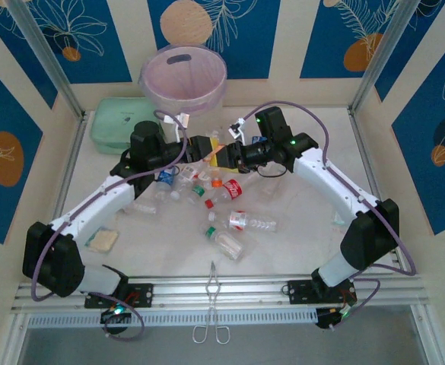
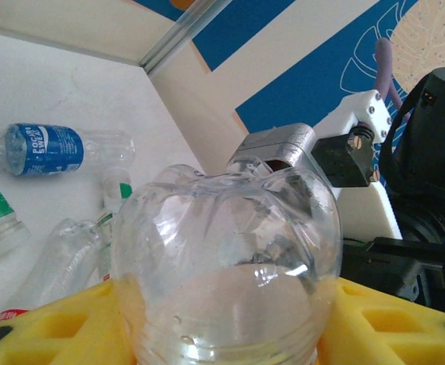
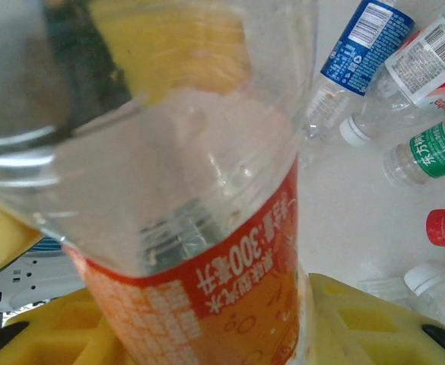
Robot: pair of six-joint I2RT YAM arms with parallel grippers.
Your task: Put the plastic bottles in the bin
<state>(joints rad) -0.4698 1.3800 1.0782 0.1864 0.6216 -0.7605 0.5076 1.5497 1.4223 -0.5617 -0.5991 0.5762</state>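
Note:
One of the plastic bottles, clear with an orange-red label, hangs above the table between both grippers. My left gripper is shut on its clear base end, the yellow pads pressing both sides. My right gripper is shut on the labelled part. Several more bottles lie scattered on the table below and in front. The bin, white with a pinkish liner, stands at the back, just beyond the two grippers.
A mint-green case lies left of the bin. A yellowish sponge sits near the left arm. Metal tongs rest on the front rail. Blue-labelled and green-labelled bottles lie under the grippers.

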